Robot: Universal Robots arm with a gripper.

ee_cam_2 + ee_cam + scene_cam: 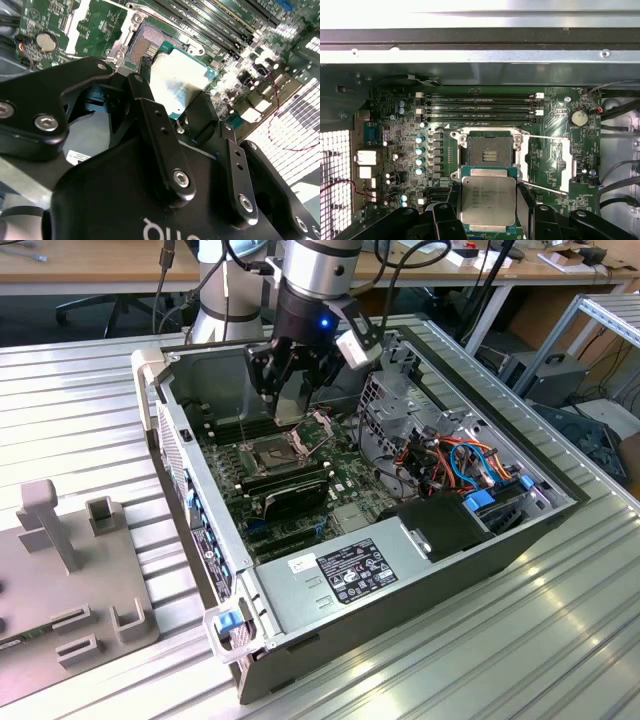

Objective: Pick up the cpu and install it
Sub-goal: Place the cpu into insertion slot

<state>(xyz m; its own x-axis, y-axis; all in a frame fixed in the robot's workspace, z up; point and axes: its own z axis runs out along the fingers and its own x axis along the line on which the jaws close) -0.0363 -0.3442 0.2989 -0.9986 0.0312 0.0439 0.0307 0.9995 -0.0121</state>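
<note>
The arm (320,270) is reaching down from the upper middle of the exterior view into the open case (330,640), with its wrist pointing at the motherboard (345,475). The gripper (293,402) is pinching the cpu (487,200) by two opposite edges, its fingers (525,197) closed only to the chip's width. The cpu is hanging flat beside the open socket (489,152), not seated in it.

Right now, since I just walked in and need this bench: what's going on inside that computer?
The arm's black gripper holds the small pale grey square cpu by its edges over the green motherboard, close to the dark square socket. The socket's hinged metal frame stands open, and the chip is not seated yet.
</note>
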